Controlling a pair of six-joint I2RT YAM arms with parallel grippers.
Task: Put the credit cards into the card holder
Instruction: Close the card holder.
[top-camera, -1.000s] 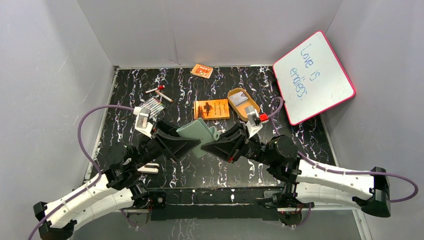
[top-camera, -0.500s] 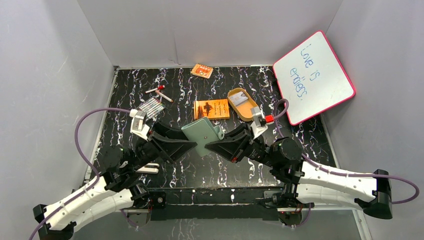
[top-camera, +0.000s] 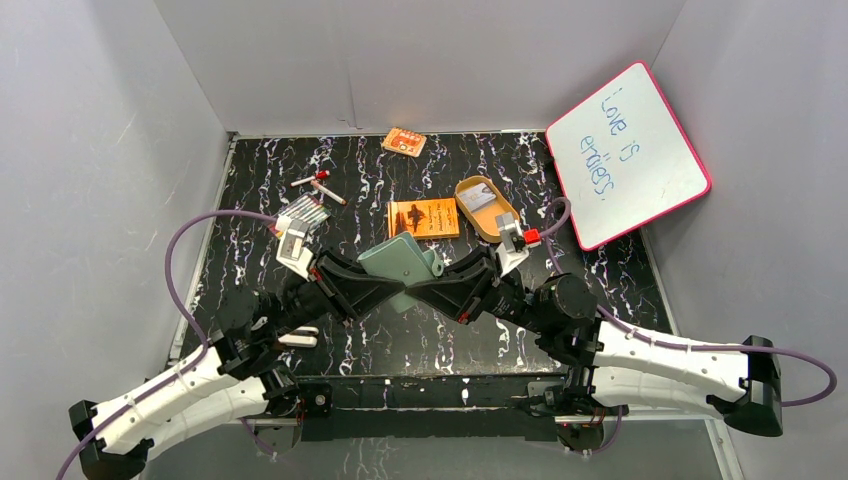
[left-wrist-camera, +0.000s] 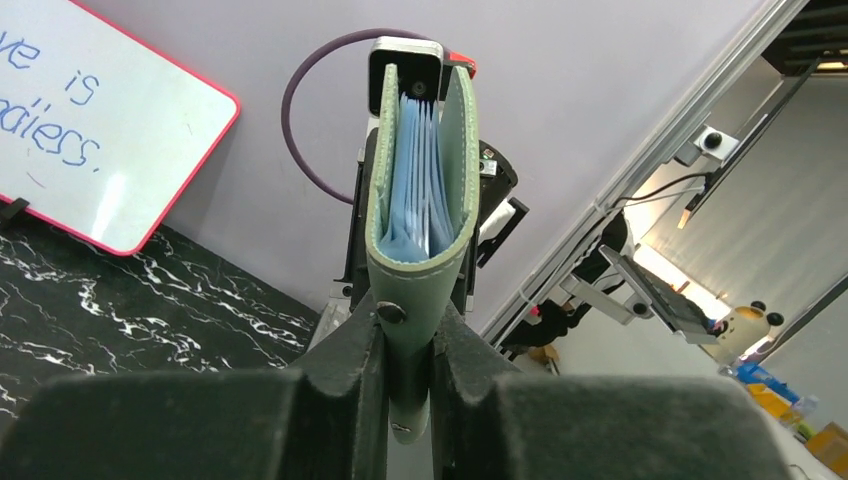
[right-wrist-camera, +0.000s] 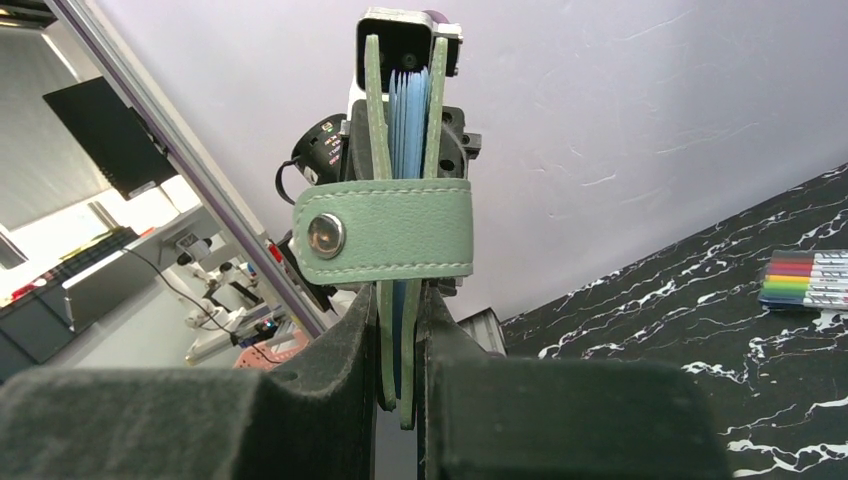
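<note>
The grey-green card holder (top-camera: 398, 264) is held in the air above the table's middle, pinched from both sides. My left gripper (top-camera: 388, 287) is shut on its folded spine (left-wrist-camera: 415, 290); pale blue pockets (left-wrist-camera: 415, 190) show between the covers. My right gripper (top-camera: 422, 290) is shut on its open edge (right-wrist-camera: 402, 330), where the snap tab (right-wrist-camera: 385, 230) wraps across. A card-like item lies in the tan oval tin (top-camera: 486, 207); an orange patterned card (top-camera: 404, 141) lies at the back edge.
An orange book (top-camera: 423, 218) lies behind the holder. A set of coloured markers (top-camera: 304, 212) and a red-capped pen (top-camera: 318, 186) lie at the left. A pink-framed whiteboard (top-camera: 627, 152) leans on the right wall. Grey walls enclose the table.
The card holder and both grippers drew closer together over the table's middle. The left gripper moved right toward the holder and both now pinch it.
</note>
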